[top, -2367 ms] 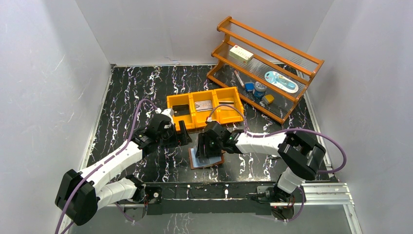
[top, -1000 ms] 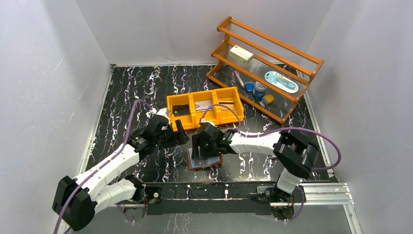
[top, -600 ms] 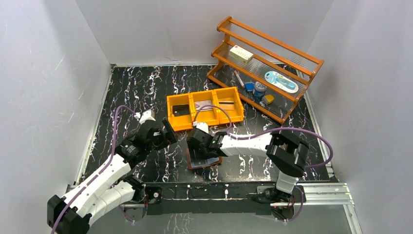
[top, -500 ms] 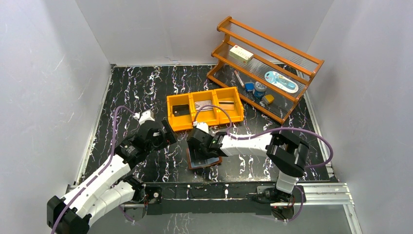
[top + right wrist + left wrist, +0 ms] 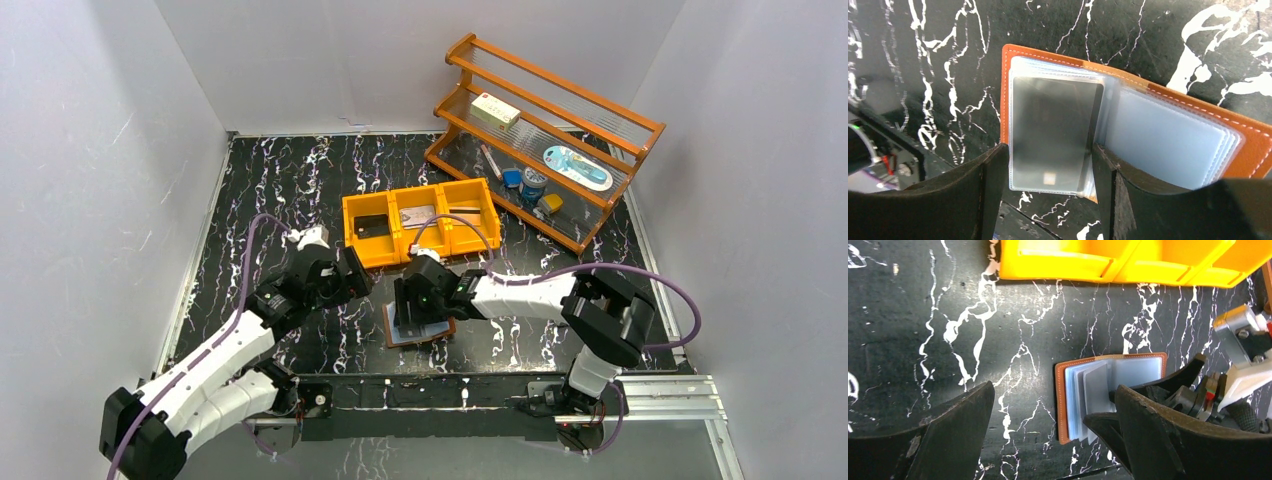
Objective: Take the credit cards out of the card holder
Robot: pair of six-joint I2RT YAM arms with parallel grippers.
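so the card holder (image 5: 418, 326) lay flat and open on the worktop (image 5: 300, 180) close to the near edge, brown cover down, pale sleeves fanned up, its long side running left to right between the two arms; the right fingers (image 5: 416, 304) were right on top of it, way nearer than the other arm; in the right wrist view they stood apart, one either side of the sleeve holding a grey credit card (image 5: 1053, 131); the card's long axis ran the same way the fingers pointed, so they spanned its short width; I couldn't tell if the tips were actually touching plastic or just hovering, but nothing looked pinched; right arm was stretched low across the front with the wrist tipped down; my guess is the move that mattered was closing across that narrow width and sliding the card out lengthwise; the left fingers (image 5: 350, 280) sat a bit further back, spread wide and holding nothing, with the holder off to their right; behind both was the orange bin (image 5: 470, 246), and past that the wooden rack (image 5: 600, 110)
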